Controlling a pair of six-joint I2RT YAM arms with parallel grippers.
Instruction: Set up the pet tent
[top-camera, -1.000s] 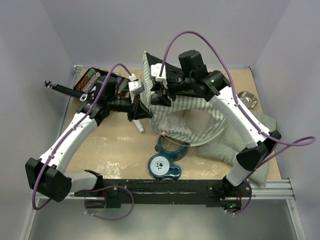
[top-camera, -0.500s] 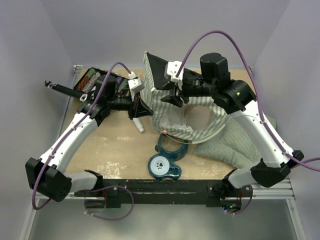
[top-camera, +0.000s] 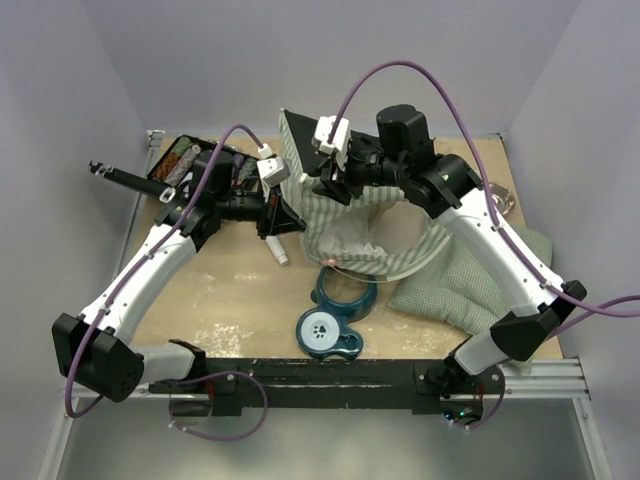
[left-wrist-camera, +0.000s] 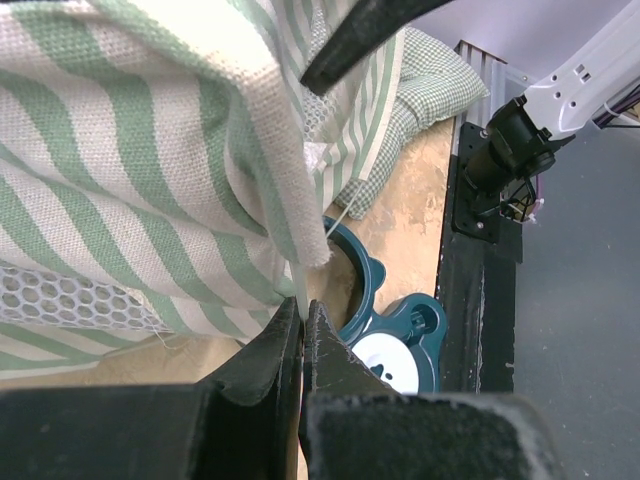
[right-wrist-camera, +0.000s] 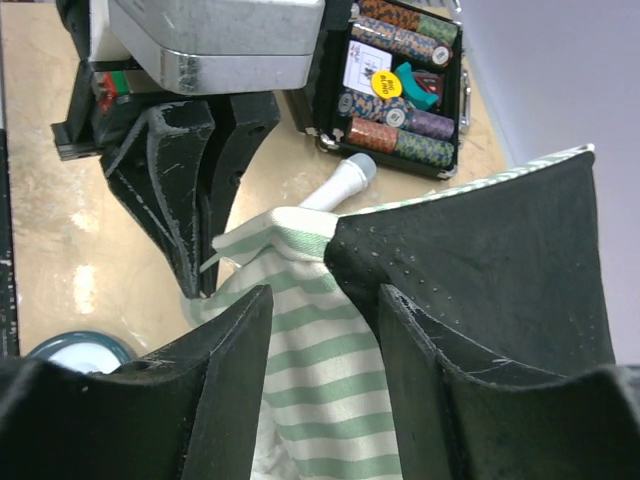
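The left gripper (left-wrist-camera: 303, 312) pinches a corner of the green-and-white striped cloth pet tent (left-wrist-camera: 150, 180). The tent stretches across to the right gripper (right-wrist-camera: 325, 295), whose fingers sit apart round its edge (gripping? I can't tell).

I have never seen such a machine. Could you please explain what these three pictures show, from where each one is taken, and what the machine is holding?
The machine is a left arm and a right arm, bolted at the table's near edge. One view looks down from above. The other two come from a camera on each wrist. On the table lie a striped pet tent, a teal bowl stand, a checked cushion and a case of chips. The left gripper is shut on the tent's edge. The right gripper is part open round a fold beside the black floor panel.
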